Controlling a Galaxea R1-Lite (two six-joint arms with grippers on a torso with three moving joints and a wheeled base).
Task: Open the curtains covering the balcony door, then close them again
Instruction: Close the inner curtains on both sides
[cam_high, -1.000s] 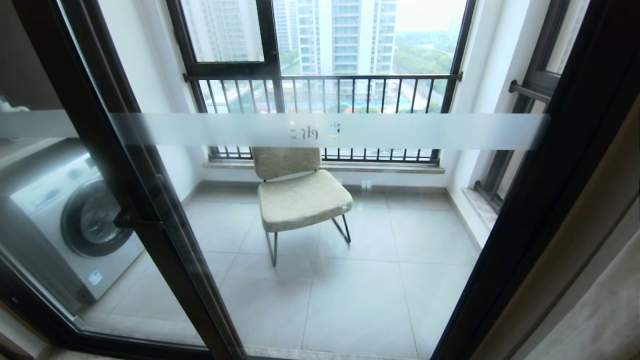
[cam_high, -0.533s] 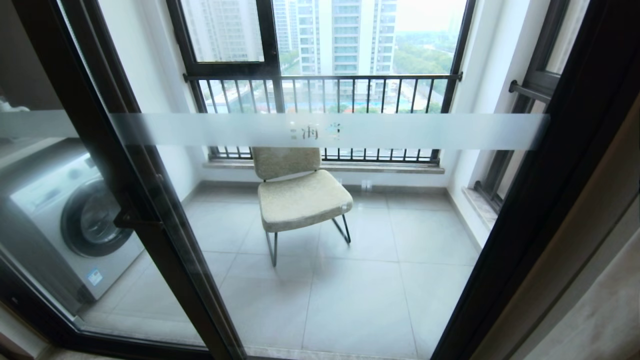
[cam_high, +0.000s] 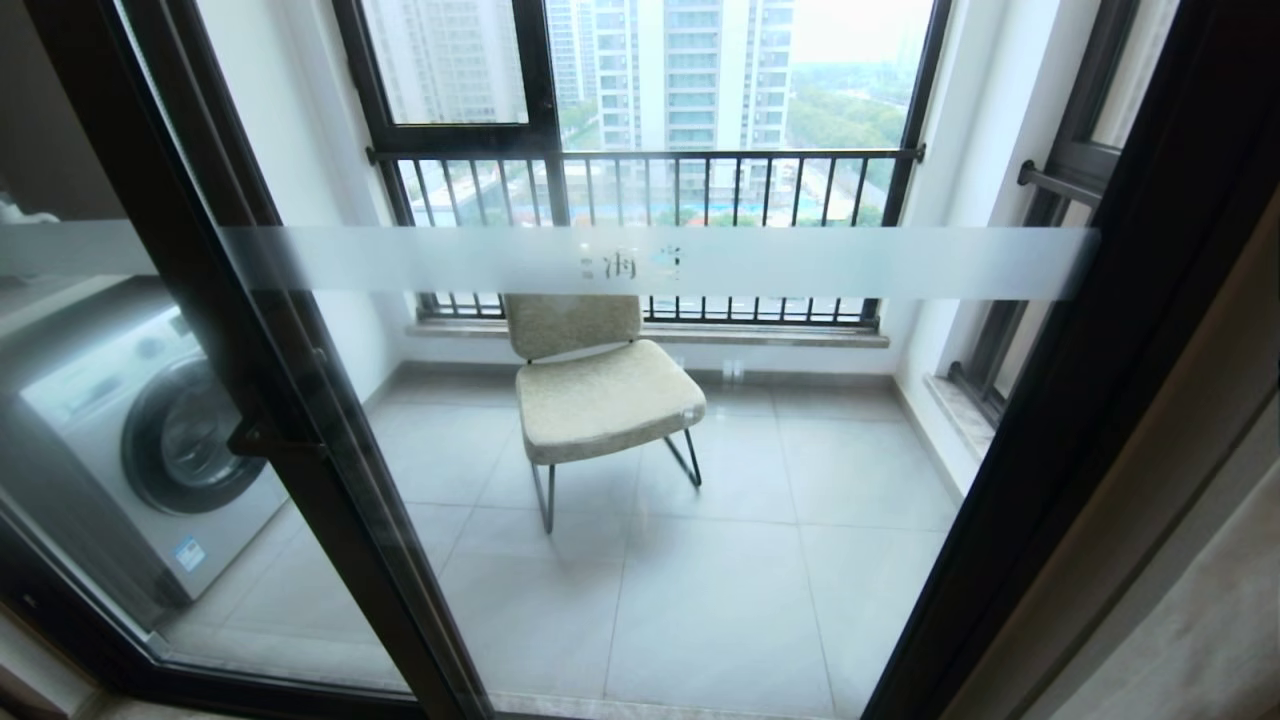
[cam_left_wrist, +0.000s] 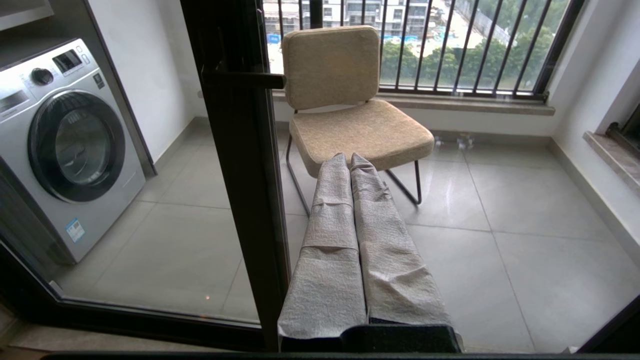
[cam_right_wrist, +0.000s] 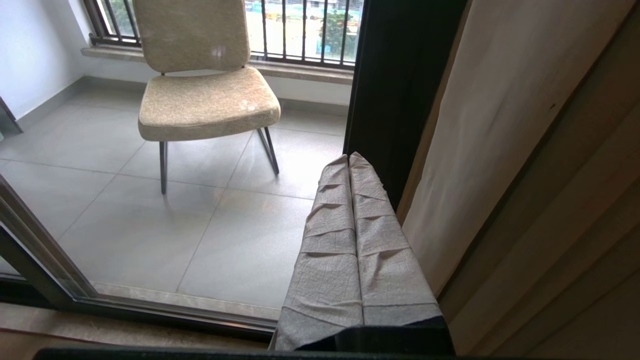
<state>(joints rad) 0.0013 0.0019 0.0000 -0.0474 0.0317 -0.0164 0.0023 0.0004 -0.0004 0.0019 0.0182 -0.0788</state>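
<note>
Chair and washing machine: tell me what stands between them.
In the left wrist view, the balcony door's black upright frame with its handle stands between the washing machine and the chair; otherwise bare floor tiles.

Head view high, facing down; wrist views low; chair shared.

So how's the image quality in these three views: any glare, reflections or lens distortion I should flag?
Head view: even daylight, but the wide lens bows the balcony door frame outward, and the frosted band veils the top of the chair. Left wrist view: sharp, with faint floor sheen by the washing machine. Right wrist view: soft glare spots on the chair's cushions.
</note>
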